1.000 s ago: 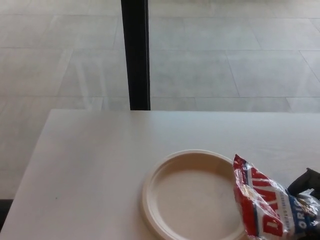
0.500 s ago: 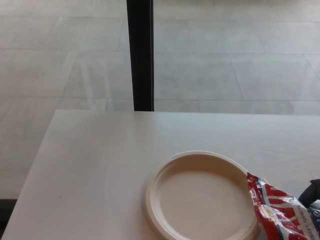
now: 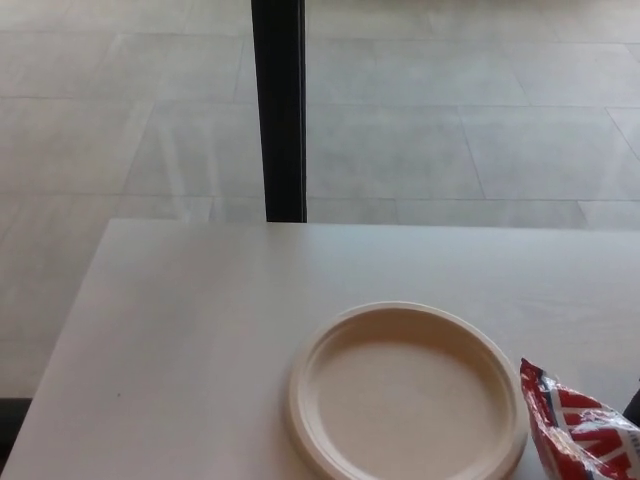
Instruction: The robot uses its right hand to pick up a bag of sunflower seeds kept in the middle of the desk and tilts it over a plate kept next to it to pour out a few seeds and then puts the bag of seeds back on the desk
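Bag of seeds [image 3: 583, 432] cut off by bottom and right edges, only red-white top corner shows, lettering partial and unreadable. Plate [image 3: 300, 400] near rim clipped by bottom edge. Dark sliver at right edge [image 3: 634, 405] beside bag, too little showing to tell what it is. Desk [image 3: 190, 330] runs off right and bottom. Black post [image 3: 278, 110] cut by top edge

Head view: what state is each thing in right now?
Round cream plate: flat on the desk, looks empty, no seeds visible.
Red and white sunflower seed bag: at the plate's right, cut off by the frame; whether it is held cannot be told.
White desk: bears the plate.
Right hand: only a dark sliver at the frame's edge.
Left hand: not in view.
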Robot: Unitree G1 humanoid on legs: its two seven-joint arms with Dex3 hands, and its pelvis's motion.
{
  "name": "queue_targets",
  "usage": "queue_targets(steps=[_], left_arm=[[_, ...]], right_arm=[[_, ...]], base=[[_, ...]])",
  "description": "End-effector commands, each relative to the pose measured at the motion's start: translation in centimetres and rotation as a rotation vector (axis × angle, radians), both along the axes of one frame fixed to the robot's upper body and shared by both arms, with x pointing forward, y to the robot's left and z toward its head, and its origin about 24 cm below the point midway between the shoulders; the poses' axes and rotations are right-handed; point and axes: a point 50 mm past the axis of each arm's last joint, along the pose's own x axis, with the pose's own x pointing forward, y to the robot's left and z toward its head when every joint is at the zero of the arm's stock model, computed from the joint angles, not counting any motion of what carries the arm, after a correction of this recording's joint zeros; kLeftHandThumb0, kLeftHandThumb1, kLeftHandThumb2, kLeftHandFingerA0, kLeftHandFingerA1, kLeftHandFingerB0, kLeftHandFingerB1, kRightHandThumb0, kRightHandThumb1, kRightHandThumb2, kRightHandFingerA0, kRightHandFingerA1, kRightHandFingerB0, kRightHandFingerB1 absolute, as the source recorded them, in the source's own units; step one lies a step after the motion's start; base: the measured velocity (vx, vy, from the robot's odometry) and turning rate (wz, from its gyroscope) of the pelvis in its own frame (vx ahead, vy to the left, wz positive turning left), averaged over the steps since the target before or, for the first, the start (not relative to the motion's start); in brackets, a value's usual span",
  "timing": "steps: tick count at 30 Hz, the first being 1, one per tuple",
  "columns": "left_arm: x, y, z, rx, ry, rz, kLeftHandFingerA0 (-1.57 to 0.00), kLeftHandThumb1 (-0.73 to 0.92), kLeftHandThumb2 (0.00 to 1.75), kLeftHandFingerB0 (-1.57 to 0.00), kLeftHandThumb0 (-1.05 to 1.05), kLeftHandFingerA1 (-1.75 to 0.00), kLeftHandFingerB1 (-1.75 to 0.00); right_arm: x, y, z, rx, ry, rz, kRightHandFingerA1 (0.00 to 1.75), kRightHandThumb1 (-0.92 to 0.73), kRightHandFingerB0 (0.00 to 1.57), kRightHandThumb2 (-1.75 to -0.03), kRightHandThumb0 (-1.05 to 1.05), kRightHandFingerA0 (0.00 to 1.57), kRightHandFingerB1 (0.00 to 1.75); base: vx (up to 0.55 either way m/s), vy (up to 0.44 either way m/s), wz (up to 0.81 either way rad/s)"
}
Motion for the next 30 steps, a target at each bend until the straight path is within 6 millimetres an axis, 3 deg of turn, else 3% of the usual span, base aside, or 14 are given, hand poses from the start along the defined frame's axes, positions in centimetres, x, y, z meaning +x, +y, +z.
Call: queue_targets(steps=[1, 3, 12, 13, 14, 15, 16, 17, 21, 22, 23, 26, 29, 30], left_arm=[[0.0, 0.8, 0.6, 0.025, 0.023, -0.035, -0.34, 0.78, 0.78, -0.34, -0.66, -0.71, -0.62], [-0.1, 0.8, 0.6, 0.025, 0.021, -0.032, -0.37, 0.77, 0.80, -0.34, -0.63, -0.73, -0.62], [-0.2, 0.8, 0.7, 0.039, 0.031, -0.039, -0.37, 0.75, 0.80, -0.36, -0.66, -0.73, -0.63], [-0.2, 0.9, 0.7, 0.044, 0.043, -0.059, -0.37, 0.75, 0.80, -0.36, -0.65, -0.73, -0.62], [-0.2, 0.8, 0.8, 0.027, 0.026, -0.048, -0.26, 0.58, 1.17, -0.22, -0.34, -0.65, -0.60], [-0.2, 0.8, 0.8, 0.021, 0.019, -0.043, -0.26, 0.58, 1.17, -0.22, -0.34, -0.65, -0.60], [-0.2, 0.8, 0.8, 0.020, 0.023, -0.041, -0.32, 0.59, 1.09, -0.29, -0.62, -0.68, -0.63], [-0.2, 0.9, 0.8, 0.019, 0.025, -0.040, -0.32, 0.59, 1.09, -0.29, -0.62, -0.68, -0.63], [0.0, 0.9, 0.8, 0.035, 0.033, -0.066, -0.36, 0.77, 0.79, -0.34, -0.59, -0.71, -0.61], [0.0, 1.0, 0.8, 0.042, 0.036, -0.063, -0.38, 0.76, 0.79, -0.35, -0.62, -0.72, -0.62], [0.1, 1.0, 0.8, 0.049, 0.044, -0.065, -0.40, 0.76, 0.79, -0.37, -0.65, -0.73, -0.62], [0.2, 1.2, 0.9, 0.054, 0.054, -0.077, -0.40, 0.77, 0.77, -0.37, -0.66, -0.72, -0.62], [0.2, 1.3, 1.0, 0.042, 0.021, -0.036, -0.38, 0.72, 0.79, -0.34, -0.60, -0.73, -0.62], [0.1, 1.3, 1.0, 0.040, 0.015, -0.034, -0.37, 0.71, 0.80, -0.33, -0.64, -0.73, -0.62]], right_arm=[[-0.9, 0.6, -1.0, 0.049, 0.018, 0.039, 1.27, 0.47, 1.57, -1.46, -0.39, 1.57, 1.03], [-0.6, 0.9, -0.7, 0.091, 0.001, 0.036, 1.36, 0.26, 1.57, -0.85, -0.12, 1.52, 1.36], [0.5, 1.5, 1.1, 0.101, -0.076, 0.067, 1.36, 0.25, 1.57, -0.86, -0.14, 1.52, 1.36], [1.0, 1.5, 1.7, 0.096, -0.090, 0.061, 1.37, 0.61, 1.57, -1.60, -0.32, 1.57, 1.13], [1.4, 1.5, 2.1, 0.110, -0.108, 0.058, 1.36, 0.26, 1.53, -0.88, -0.12, 1.57, 1.29], [1.4, 1.5, 2.2, 0.114, -0.113, 0.057, 1.36, 0.26, 1.53, -0.88, -0.12, 1.57, 1.29], [1.6, 1.5, 2.4, 0.096, -0.118, 0.054, 1.40, 0.66, 1.57, -1.75, -0.35, 1.57, 1.14], [1.7, 1.5, 2.5, 0.088, -0.120, 0.053, 1.40, 0.66, 1.57, -1.75, -0.35, 1.57, 1.14], [2.9, 1.5, 3.9, 0.081, -0.138, 0.051, 1.39, 0.59, 1.57, -1.59, -0.33, 1.57, 1.15], [3.1, 1.5, 4.2, 0.079, -0.146, 0.056, 1.36, 0.25, 1.54, -0.88, -0.13, 1.57, 1.30], [3.2, 1.5, 4.5, 0.074, -0.160, 0.066, 1.38, 0.59, 1.57, -1.59, -0.35, 1.57, 1.13], [3.7, 1.5, 5.2, 0.040, -0.179, 0.087, 1.36, 0.51, 1.57, -1.75, -0.56, 1.57, 1.19], [4.0, 1.7, 5.7, -0.001, -0.178, 0.109, 1.37, 0.22, 1.55, -0.89, -0.19, 1.57, 1.30], [4.2, 1.8, 5.8, -0.010, -0.178, 0.112, 1.33, 0.41, 1.57, -1.66, -0.67, 1.57, 1.12]], base=[[0.00, 0.000, 0.00], [0.00, 0.000, 0.00], [0.00, 0.000, 0.00], [0.00, 0.000, 0.00], [0.00, 0.000, 0.00], [0.00, 0.000, 0.00], [0.00, 0.000, 0.00], [0.00, 0.000, 0.00], [0.00, 0.000, 0.00], [0.00, 0.000, 0.00], [0.00, 0.000, 0.00], [0.00, 0.000, 0.00], [0.00, 0.000, 0.00], [0.00, 0.000, 0.00]])
